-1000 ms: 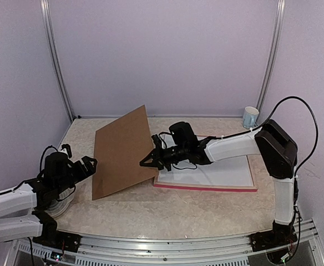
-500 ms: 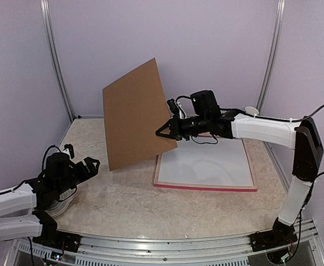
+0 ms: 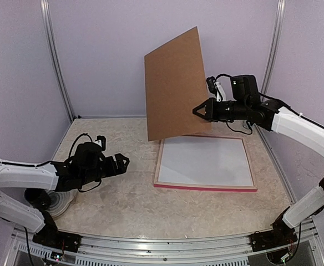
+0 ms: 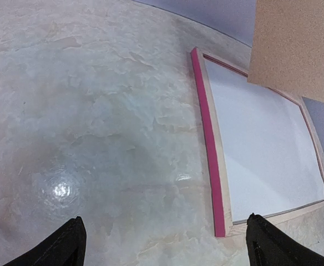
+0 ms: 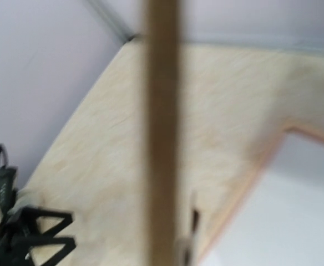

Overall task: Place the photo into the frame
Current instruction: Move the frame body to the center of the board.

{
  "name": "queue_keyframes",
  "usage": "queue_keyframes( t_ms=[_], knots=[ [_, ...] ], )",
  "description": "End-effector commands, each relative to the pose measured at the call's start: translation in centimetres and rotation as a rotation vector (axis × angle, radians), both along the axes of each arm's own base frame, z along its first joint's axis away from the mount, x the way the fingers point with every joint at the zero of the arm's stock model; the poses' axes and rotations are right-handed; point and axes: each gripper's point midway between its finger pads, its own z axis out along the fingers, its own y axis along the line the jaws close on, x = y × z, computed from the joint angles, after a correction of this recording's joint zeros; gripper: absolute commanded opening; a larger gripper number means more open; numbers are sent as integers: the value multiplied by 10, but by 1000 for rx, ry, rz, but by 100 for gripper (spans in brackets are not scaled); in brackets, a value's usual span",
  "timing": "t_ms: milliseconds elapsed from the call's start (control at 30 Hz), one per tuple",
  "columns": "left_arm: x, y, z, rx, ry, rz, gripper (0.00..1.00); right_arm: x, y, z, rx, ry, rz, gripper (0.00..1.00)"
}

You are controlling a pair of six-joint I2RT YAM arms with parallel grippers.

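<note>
We see the right claw [image 3: 197, 111] up high in the upper right of the top view. It is closed tight on the right edge of a brown board [image 3: 175, 83]. It holds the board up in the air, tilted. In the picture the bottom edge of the board sits over the far left corner of the frame [image 3: 205, 187]. In the right wrist view the board is just a blurry brown strip down the middle.

The frame lies flat on the table [image 3: 128, 205], right of the middle. Its pink edge faces us and pale wood is on top. A white sheet [image 3: 203, 160] lies inside it.

The left claw [image 3: 119, 162] hangs low over the table in the lower left, apart from the frame. Its two fingers [image 4: 67, 244] are spread wide and hold nothing.
</note>
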Motion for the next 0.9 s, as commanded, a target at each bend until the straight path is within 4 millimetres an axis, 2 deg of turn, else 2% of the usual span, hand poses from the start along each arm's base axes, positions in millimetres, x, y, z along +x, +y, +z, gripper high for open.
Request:
queue_keyframes(
  t_ms=[0,167,200,233,300,400,433,533,667,867],
  knots=[
    [19,-39,6,48,-26,-57,99,6,-51,47,-23,-186,-165,0],
    [37,-89,1,78,-16,-142,99,0,-93,56,-86,-236,-293,0],
    [40,-97,-8,95,-2,-155,99,-2,-100,55,-97,-240,-314,0],
    [45,-106,-6,98,-5,-166,99,-5,-107,58,-99,-248,-334,0],
    [52,-121,-20,130,15,-183,99,-8,-118,57,-112,-254,-363,0],
    [61,-139,-25,160,17,-199,99,-12,-127,54,-130,-251,-389,0],
    [63,-144,-35,180,29,-203,99,-13,-129,53,-135,-249,-394,0],
    [67,-152,-54,236,55,-209,99,-17,-135,52,-140,-248,-403,0],
    [71,-154,-68,279,64,-202,98,-22,-138,53,-134,-254,-404,0],
    [75,-155,-79,318,61,-208,84,-23,-137,53,-127,-257,-397,0]
  ],
)
